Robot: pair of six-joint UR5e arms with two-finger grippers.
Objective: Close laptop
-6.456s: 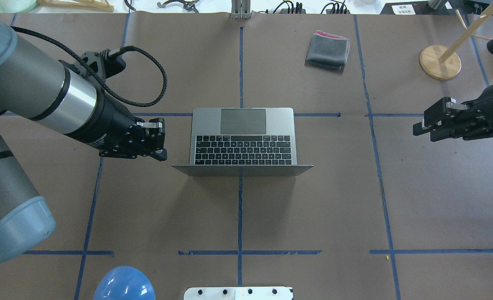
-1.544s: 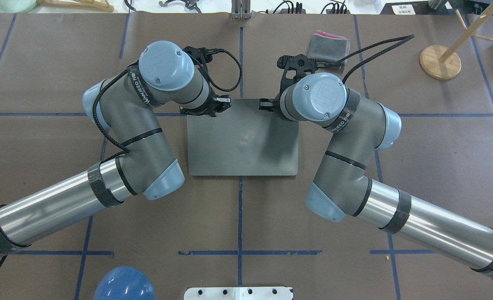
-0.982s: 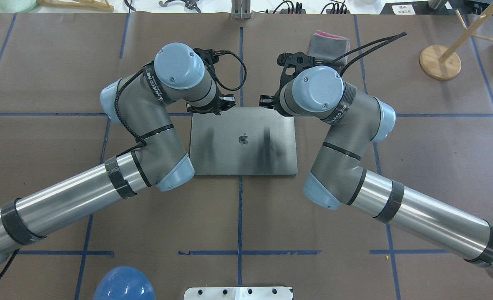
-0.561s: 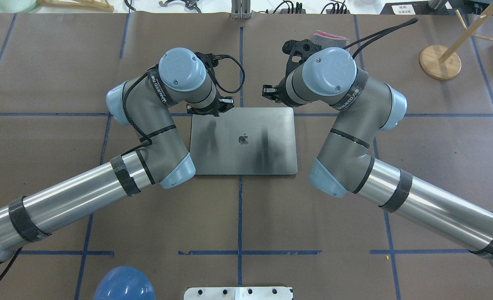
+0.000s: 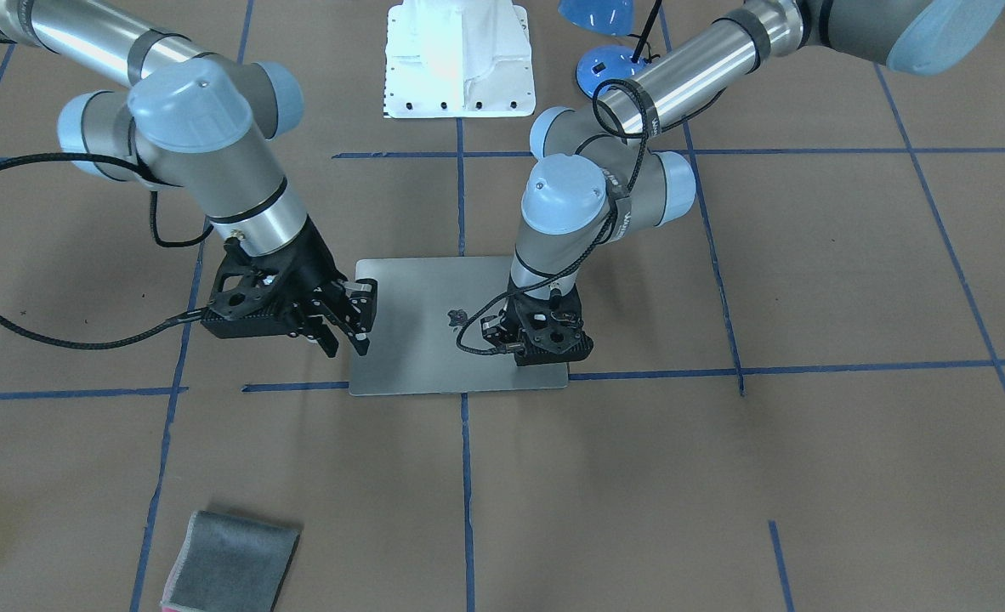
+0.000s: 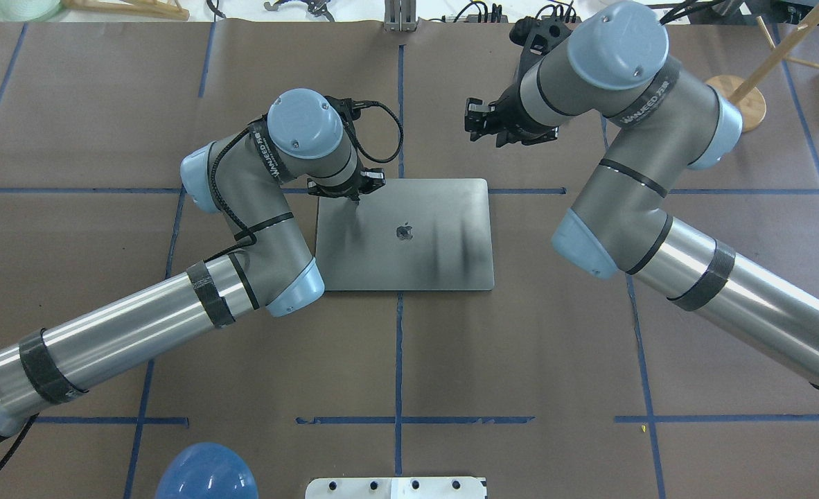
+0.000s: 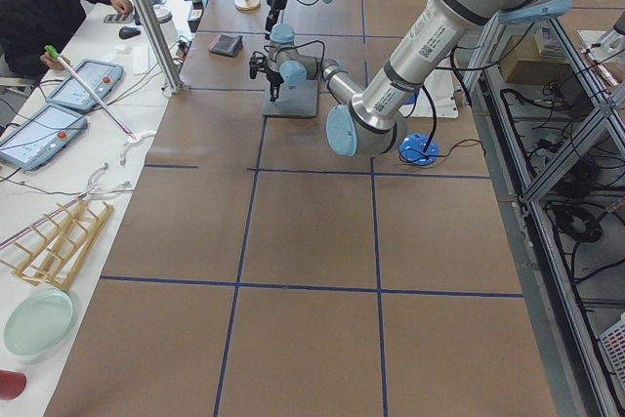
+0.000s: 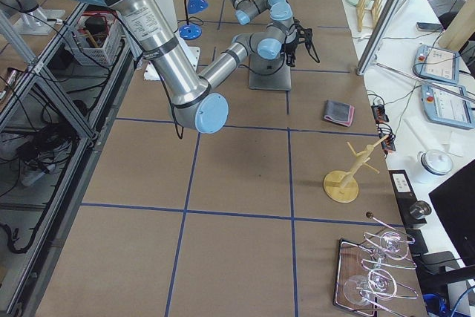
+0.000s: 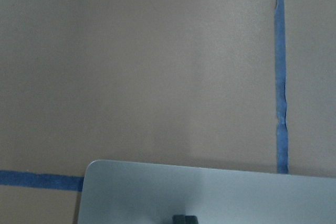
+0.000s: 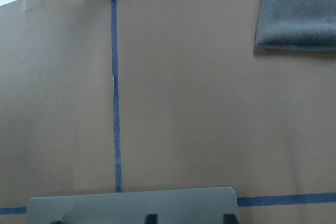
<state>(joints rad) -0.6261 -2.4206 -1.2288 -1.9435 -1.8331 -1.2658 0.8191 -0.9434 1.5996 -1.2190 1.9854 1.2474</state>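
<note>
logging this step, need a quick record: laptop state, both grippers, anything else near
laptop: closed, lid flat, logo facing up
left gripper: fingers together, tip over the lid near its far edge; contact unclear
right gripper: fingers apart, empty, raised clear of the laptop
grey cloth: folded, lying beyond the laptop, untouched
task status: looks done

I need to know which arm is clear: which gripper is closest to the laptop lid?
The left gripper, low over the far corner of the laptop. The right gripper hangs much higher, jaws open.
</note>
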